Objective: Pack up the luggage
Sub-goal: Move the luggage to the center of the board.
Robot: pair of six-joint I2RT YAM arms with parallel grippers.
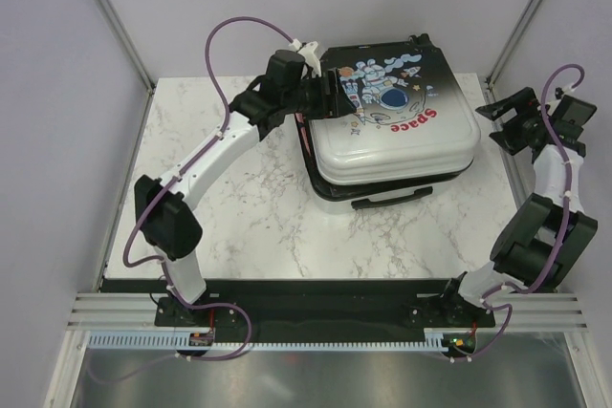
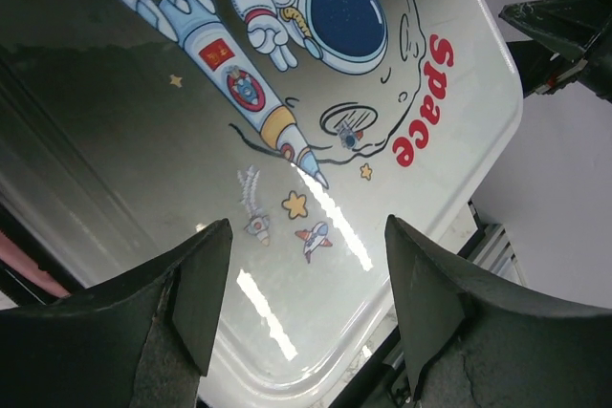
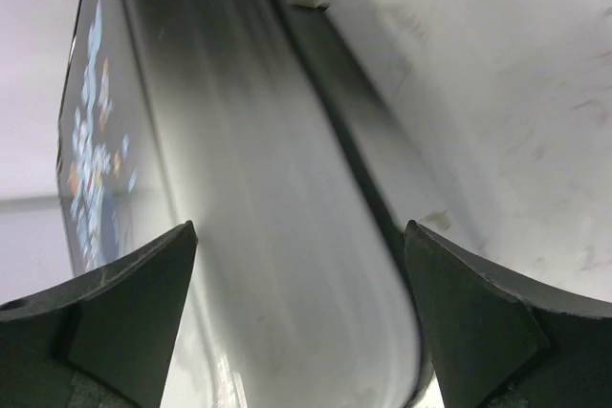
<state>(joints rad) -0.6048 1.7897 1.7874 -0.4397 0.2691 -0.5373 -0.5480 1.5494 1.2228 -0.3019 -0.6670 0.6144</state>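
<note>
The small hard-shell suitcase [image 1: 397, 117], with a black-to-white shell, an astronaut print and a red "Space", lies flat on the white marble surface [image 1: 249, 226] in the upper centre of the top view. The left jaws stand apart over its upper left corner, above the printed lid. The right jaws, spread wide, hang just off its right edge, facing its side.

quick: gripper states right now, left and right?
Left gripper: open, empty, over the lid of the luggage.
Right gripper: open, empty, facing the luggage's side.
</note>
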